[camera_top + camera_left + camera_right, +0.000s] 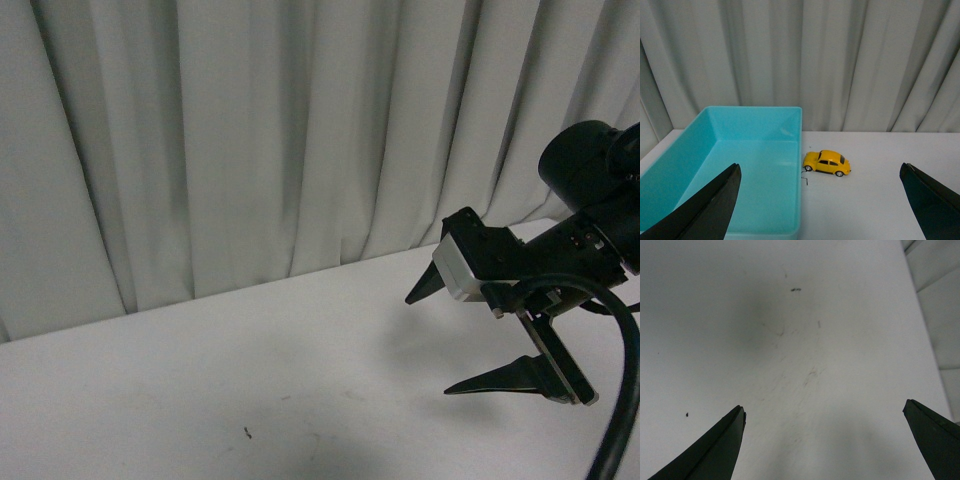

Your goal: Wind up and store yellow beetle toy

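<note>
The yellow beetle toy stands on its wheels on the white table, its nose right next to the long side of a turquoise box. It shows only in the left wrist view. My left gripper is open and set back from the toy, its dark fingers wide apart with nothing between them. My right gripper hovers open over bare table at the right of the front view. In the right wrist view the right gripper has only the scuffed tabletop between its fingers.
A pale pleated curtain hangs behind the table's far edge. A small bent bit of dark wire lies by the box wall near the toy. The turquoise box is open-topped and holds nothing. A black cable trails from the right arm.
</note>
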Robot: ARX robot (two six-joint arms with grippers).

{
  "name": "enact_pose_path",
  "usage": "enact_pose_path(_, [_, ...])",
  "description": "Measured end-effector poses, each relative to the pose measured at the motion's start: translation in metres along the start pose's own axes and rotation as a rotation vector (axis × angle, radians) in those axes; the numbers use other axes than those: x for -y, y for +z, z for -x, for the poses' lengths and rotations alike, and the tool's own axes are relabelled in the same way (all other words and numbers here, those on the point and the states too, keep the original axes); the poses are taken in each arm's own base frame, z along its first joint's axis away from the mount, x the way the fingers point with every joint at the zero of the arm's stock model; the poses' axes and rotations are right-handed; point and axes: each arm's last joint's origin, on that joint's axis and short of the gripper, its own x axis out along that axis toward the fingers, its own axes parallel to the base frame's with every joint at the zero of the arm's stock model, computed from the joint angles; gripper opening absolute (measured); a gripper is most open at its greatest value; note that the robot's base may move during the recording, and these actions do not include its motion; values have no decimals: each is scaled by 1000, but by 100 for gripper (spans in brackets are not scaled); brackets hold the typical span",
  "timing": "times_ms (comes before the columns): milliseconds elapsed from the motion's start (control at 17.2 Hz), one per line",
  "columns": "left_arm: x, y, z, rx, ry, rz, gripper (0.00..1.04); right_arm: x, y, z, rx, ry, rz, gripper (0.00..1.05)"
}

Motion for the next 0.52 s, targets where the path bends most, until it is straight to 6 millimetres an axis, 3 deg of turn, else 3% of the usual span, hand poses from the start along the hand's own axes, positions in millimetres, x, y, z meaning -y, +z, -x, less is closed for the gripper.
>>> enact_pose_path(116, [0, 0, 0, 0, 0, 0, 98, 3, 23, 14, 34, -47, 70, 98])
enact_pose_path(175, [0, 0, 0, 0, 0, 0, 98, 5, 33, 12, -99, -272, 176, 91])
enact_pose_path(233, [0, 0, 0, 0, -1, 0, 98, -13, 44, 8, -209, -494, 73, 80])
enact_pose_path(291, [0, 0, 0, 0, -1, 0, 98, -39, 56, 8, -208, -682, -90, 69])
enact_pose_path(349, [0, 0, 0, 0, 0, 0, 98, -55, 71, 19, -102, -880, -295, 58])
enact_pose_path(408, [0, 0, 0, 0, 0, 0, 98, -60, 95, 42, 62, -1055, -466, 46])
enact_pose_path(524, [0, 0, 0, 0, 0, 0, 98, -81, 117, 64, 346, -1131, -695, 22])
